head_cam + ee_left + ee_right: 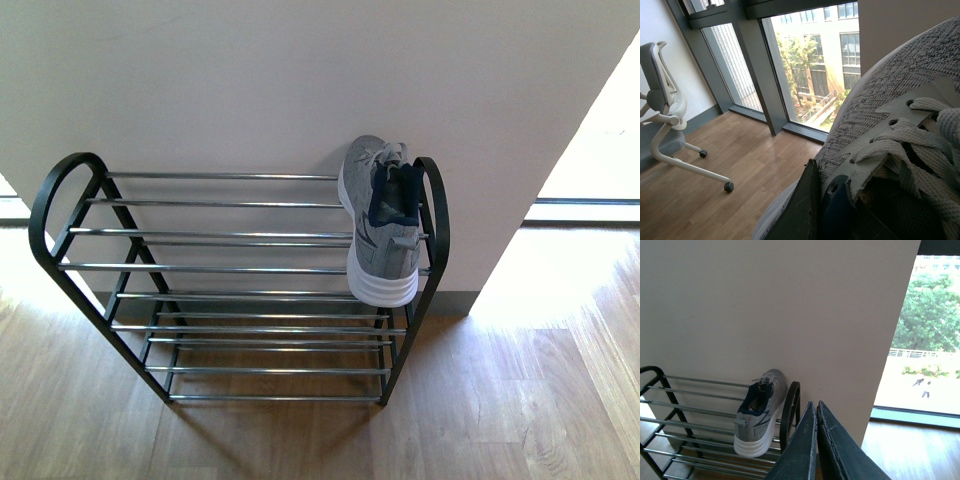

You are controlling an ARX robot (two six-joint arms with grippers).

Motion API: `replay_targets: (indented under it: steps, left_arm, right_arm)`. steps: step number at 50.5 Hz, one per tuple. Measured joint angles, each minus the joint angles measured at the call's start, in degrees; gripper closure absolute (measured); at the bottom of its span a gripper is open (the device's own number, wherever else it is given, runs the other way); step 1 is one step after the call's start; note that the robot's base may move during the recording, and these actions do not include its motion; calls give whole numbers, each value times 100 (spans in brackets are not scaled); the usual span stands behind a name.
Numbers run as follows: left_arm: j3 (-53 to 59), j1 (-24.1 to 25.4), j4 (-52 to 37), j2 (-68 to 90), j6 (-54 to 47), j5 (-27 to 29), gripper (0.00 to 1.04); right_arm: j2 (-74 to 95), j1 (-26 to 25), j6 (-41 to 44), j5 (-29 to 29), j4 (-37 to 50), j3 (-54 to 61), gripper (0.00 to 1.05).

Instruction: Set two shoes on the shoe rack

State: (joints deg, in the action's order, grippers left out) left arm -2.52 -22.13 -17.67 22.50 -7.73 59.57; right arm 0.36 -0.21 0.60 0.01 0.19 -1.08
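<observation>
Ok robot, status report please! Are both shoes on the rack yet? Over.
Right gripper shut, empty. Left gripper shut on second sneaker, not racked yet. First sneaker on rack top tier, right end. No obstacle seen.

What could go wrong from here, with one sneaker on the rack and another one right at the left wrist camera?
1. The placed sneaker sits tilted at the right end of the shoe rack, against the end loop, with its heel over the front bar. A bump may knock it off.
2. The second sneaker, apparently held in the left gripper, fills that camera and no rack shows there, so placing it could miss the bars.
</observation>
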Motion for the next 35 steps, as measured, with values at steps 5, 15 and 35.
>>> replay_targets:
  steps: [5,15,35]
  left_arm:
    - [0,0,0,0,2,2,103]
    - [-787,337,2739,70,1567,-1965,103]
    - [-2072,1016,1467,3038,3967,-4570,103]
  right_arm:
    - [0,0,0,0,0,0,83]
    - [-2,0,0,0,0,0,43]
    - [-4,0,-2,0,0,0,9]
